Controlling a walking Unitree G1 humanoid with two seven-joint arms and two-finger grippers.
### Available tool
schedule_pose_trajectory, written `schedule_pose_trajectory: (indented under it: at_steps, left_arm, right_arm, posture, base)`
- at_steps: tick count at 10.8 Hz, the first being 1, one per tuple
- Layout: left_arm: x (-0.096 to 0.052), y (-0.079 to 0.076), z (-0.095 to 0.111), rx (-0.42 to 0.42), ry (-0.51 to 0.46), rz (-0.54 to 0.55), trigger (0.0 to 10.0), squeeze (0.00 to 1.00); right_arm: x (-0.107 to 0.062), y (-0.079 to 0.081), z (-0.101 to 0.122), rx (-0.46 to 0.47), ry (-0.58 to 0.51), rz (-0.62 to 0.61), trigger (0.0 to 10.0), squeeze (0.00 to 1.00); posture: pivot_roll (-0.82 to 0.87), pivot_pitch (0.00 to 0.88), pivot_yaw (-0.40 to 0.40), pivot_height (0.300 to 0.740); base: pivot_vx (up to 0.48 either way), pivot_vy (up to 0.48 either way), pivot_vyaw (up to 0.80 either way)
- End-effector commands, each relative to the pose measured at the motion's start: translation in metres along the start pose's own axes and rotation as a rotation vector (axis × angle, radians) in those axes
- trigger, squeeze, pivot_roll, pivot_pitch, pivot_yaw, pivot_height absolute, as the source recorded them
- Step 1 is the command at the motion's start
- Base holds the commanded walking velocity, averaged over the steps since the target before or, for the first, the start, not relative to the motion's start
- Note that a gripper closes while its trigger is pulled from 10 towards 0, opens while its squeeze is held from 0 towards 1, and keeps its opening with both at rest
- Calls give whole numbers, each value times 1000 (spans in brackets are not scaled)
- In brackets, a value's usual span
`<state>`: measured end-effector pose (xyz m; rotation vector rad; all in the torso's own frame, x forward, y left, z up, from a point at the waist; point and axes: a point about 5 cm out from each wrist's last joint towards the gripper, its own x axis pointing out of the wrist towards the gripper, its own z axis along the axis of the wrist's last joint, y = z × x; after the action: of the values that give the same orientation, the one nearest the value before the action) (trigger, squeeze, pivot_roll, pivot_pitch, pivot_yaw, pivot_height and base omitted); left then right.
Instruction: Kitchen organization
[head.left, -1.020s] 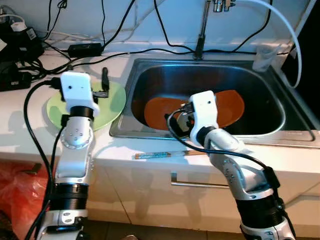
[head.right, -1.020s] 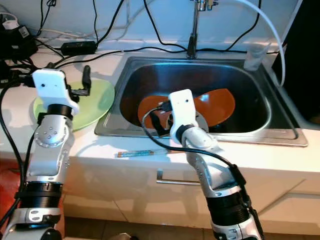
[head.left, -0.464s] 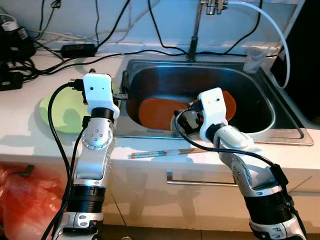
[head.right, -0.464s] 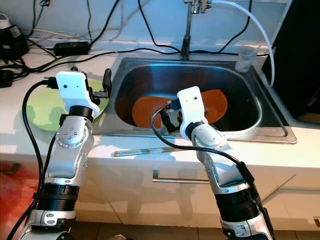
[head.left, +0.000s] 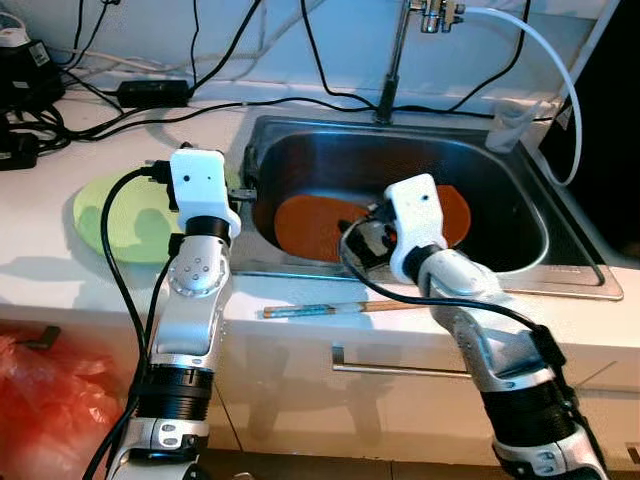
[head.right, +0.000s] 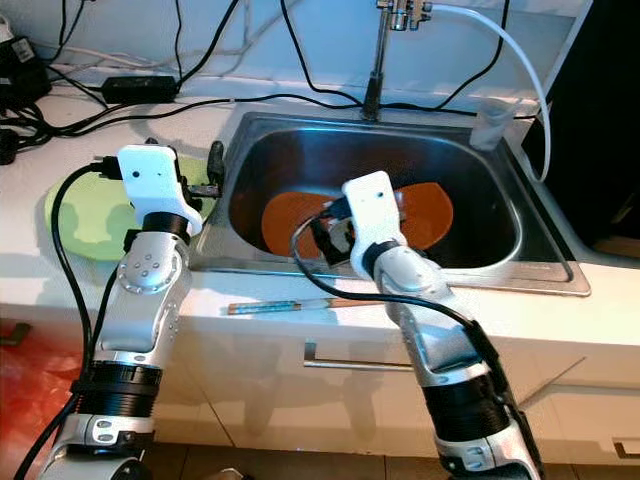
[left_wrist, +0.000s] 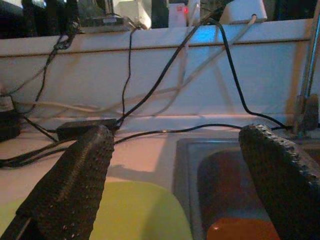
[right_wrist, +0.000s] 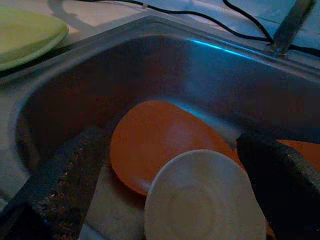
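A stainless steel sink basin is set into a white counter, with a chrome tap rising at its far rim. Two orange oval plates lie on the basin floor: one to the left and one to the right, the two overlapping in the middle. In the right wrist view a small round white saucer rests on top of the left orange plate's near edge.

The right gripper hangs low inside the basin, over the near part of the orange plates. Its two black fingers are spread wide apart, one on each side of the white saucer, gripping nothing.

The left gripper is held above the counter at the sink's left rim, pointing toward the far wall. Its fingers are also spread wide and empty. Just left of it a pale green round plate lies flat on the counter, its right edge beside the sink rim.

On the near counter edge, in front of the sink, lies a thin stick with a blue end. Black cables and a black power adapter trail across the far counter, and a clear plastic cup stands at the sink's far right corner. A red plastic bag sits on the floor at lower left.
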<state>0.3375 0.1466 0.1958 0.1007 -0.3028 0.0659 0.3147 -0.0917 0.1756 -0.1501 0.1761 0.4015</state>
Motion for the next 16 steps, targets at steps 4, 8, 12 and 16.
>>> schedule_pose_trajectory:
  at_steps: [4,8,12,16]
  left_arm:
    - [-1,14,8,163,-9,0,10000,0]
    - [-1,31,-17,289,170,-74,10000,1000]
    - [-19,33,-26,373,257,-120,10000,1000]
    - [-21,18,-37,475,313,-288,10000,0]
  right_arm:
    - [-1,-8,-2,15,-14,-41,10000,0]
    - [7,-5,4,68,-37,-21,10000,0]
    - [7,-3,0,64,-13,17,10000,0]
    - [11,-3,6,54,-24,26,10000,0]
  posture:
    - [41,0,4,740]
    - [94,0,32,740]
    - [113,0,11,740]
    - [111,0,10,740]
  base:
    - [0,0,0]
    - [0,0,0]
    - [0,0,0]
    - [0,0,0]
